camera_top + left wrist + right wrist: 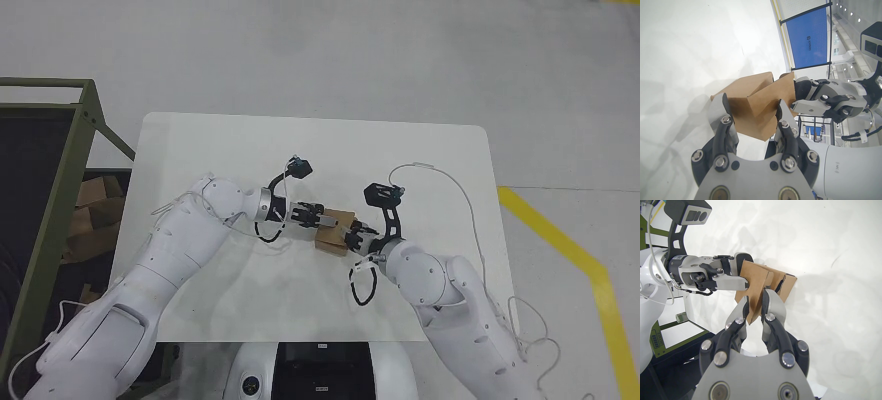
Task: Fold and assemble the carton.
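Right gripper nearly closed, pinching a carton flap; left gripper wider, clamping opposite end. Top view, frame centre: carton spans left-right between both.

Setting: an industrial test hall or robotics lab rather than a home. A white table is standing on a wide grey poured floor, and a yellow floor line is running across that floor beside it. An olive-green metal frame is sitting at the table's side, holding cardboard scraps. A blue perforated partition panel on black posts is closing off the bay, and rows of round ceiling lights are shining over white shelving beyond it.
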